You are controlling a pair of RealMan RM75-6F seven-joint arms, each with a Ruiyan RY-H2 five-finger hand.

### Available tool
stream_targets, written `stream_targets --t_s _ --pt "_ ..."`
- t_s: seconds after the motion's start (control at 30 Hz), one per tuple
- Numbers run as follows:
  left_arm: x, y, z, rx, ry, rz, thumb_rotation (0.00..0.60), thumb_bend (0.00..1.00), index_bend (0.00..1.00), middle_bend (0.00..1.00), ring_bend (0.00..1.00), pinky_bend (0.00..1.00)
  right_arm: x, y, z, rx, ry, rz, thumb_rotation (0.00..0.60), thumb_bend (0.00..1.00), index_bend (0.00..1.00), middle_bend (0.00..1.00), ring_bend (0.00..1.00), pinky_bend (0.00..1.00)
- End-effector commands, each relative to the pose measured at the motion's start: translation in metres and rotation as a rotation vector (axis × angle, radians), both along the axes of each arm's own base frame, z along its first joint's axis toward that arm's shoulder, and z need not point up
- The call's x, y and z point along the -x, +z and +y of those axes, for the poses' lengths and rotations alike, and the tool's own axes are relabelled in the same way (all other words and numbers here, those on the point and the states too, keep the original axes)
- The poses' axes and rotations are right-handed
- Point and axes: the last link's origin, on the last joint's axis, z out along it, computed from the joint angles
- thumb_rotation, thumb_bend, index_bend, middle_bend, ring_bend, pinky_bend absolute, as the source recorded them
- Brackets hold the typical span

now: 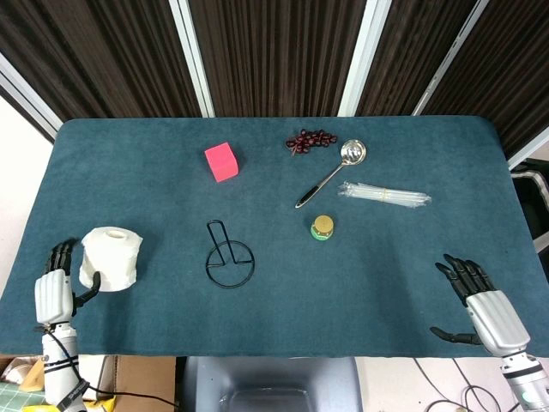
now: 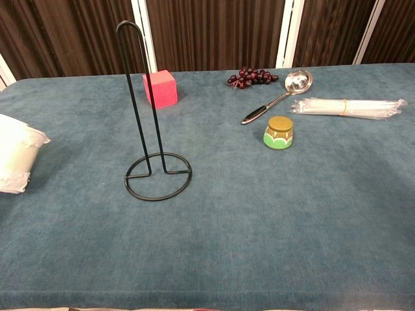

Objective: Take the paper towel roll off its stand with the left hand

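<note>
The white paper towel roll (image 1: 111, 257) lies on its side on the table at the front left, well apart from its black wire stand (image 1: 230, 287). My left hand (image 1: 53, 287) is just left of the roll, fingers spread and straightened beside it, thumb near its lower edge. The chest view shows the roll (image 2: 16, 155) at the left border and the bare stand (image 2: 132, 97) upright in the middle; the left hand is out of that frame. My right hand (image 1: 480, 305) hovers open at the front right edge, holding nothing.
A pink cube (image 1: 221, 161) sits behind the stand. Dark grapes (image 1: 310, 141), a metal ladle (image 1: 333, 172), a bundle of clear straws (image 1: 384, 195) and a small gold-lidded jar (image 1: 323, 227) lie to the right of centre.
</note>
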Motion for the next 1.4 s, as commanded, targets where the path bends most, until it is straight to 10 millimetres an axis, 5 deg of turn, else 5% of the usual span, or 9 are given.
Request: stream_targets --t_s 0.03,0.3,0.6,0.83,1.4 --pt "-0.012 0.019 -0.012 -0.016 -0.016 0.086 0.600 0.40 0.00 0.00 0.00 0.12 0.000 0.000 0.000 0.000 0.001 0.000 0.600 0.16 0.00 0.00 0.00 0.00" --pt "-0.040 0.059 -0.031 -0.015 -0.058 0.211 0.600 0.40 0.00 0.00 0.00 0.09 0.000 -0.001 -0.002 -0.004 -0.005 0.000 0.600 0.16 0.00 0.00 0.00 0.00" --pt "-0.037 0.094 -0.033 0.016 -0.127 0.446 0.600 0.39 0.05 0.00 0.00 0.07 0.002 -0.002 -0.008 0.025 -0.019 0.018 0.600 0.16 0.00 0.00 0.00 0.00" --pt "-0.038 0.093 -0.040 0.050 -0.215 0.573 0.600 0.40 0.18 0.02 0.00 0.06 0.003 -0.005 -0.013 0.064 -0.034 0.037 0.600 0.16 0.00 0.00 0.00 0.00" --pt "-0.014 0.085 -0.042 0.203 -0.131 0.501 0.600 0.40 0.18 0.04 0.00 0.06 0.005 -0.010 -0.018 0.075 -0.052 0.056 0.600 0.16 0.00 0.00 0.00 0.00"
